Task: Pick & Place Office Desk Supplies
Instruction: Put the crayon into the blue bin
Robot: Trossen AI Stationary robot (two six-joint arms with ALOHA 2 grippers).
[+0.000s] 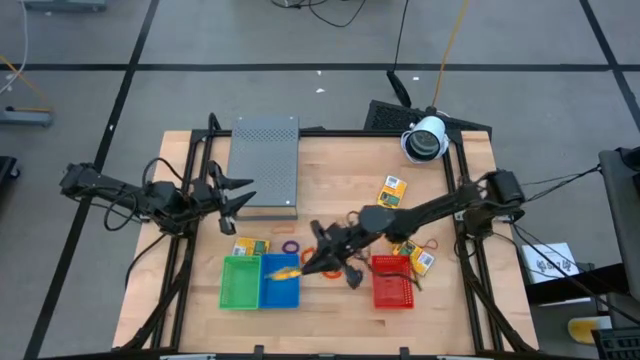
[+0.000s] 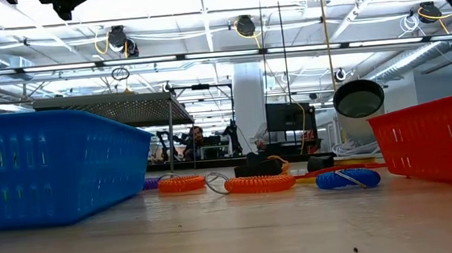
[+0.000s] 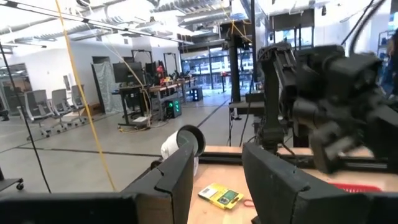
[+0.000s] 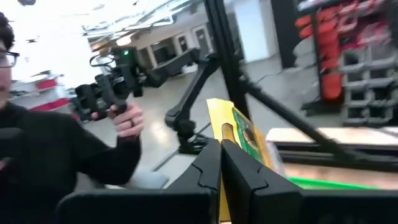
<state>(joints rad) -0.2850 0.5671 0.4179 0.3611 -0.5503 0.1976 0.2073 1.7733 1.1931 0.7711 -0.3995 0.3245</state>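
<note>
**Yellow packet pinched over the blue bin**

Wood-grain tabletop (image 1: 330, 170), pale and smooth, carries everything I see from above. Going from its left edge: my left gripper (image 1: 238, 201) hangs near the left side, beside a grey perforated metal box (image 1: 265, 165) that sits toward the far edge. Its two dark, blocky fingers (image 3: 177, 180) stand apart with nothing between them.

Along the near edge sits a green plastic bin (image 1: 240, 282) with slotted walls, touching a blue bin (image 1: 281, 288) of the same make. A flat yellow packet with blue marks (image 1: 251, 246) lies just behind the green bin, and a thin purple rubber-band loop (image 1: 290, 246) lies beside it.

My right gripper (image 1: 312, 262) reaches in from the right edge to hover at the blue bin's right rim. Its fingers are pressed together on a held yellow packet (image 4: 239, 140), a stiff flat card with a green patch, standing upright between them. A person in a dark sleeve shows beyond it in the room.

Right of that stands a red mesh-walled bin (image 1: 393, 281). Another yellow packet (image 1: 391, 189) lies toward the far right, and a further one (image 1: 422, 261) lies just beside the red bin. From table height I see ribbed orange coil loops (image 2: 259, 184) and a blue coil (image 2: 347, 178) lying flat between the blue and red bins. A white, round camera (image 1: 425, 139) sits at the far right corner.
</note>
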